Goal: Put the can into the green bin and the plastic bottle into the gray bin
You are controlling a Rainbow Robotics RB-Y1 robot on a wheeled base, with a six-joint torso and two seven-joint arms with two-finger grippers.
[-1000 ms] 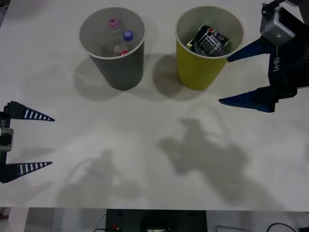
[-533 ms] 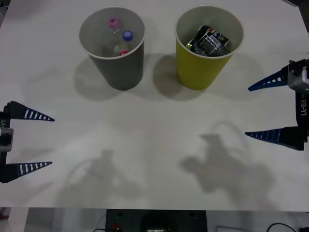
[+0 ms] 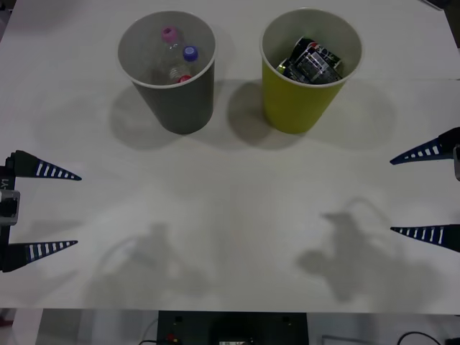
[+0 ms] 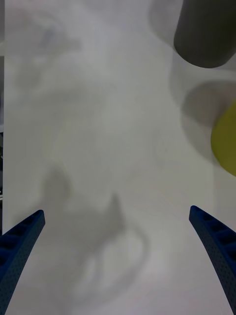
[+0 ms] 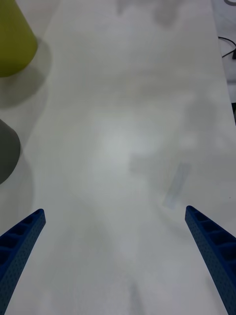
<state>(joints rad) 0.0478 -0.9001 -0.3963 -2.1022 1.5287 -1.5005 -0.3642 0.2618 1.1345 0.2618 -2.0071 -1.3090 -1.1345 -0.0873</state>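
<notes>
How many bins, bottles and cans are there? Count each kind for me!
Bins: 2, the gray bin and the green bin
Bottle caps showing in the gray bin: 3, pink, blue, red
Cans in the green bin: 2, as far as I can tell
Total: 7

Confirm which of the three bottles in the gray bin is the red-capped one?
In the gray bin, the plastic bottle is the one lowest against the near rim, red cap barely showing. The pink-capped bottle and blue-capped bottle sit behind it.

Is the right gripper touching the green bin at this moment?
Apart. In the front view the right gripper is open at the table's right edge, with bare table between it and the green bin.
</notes>
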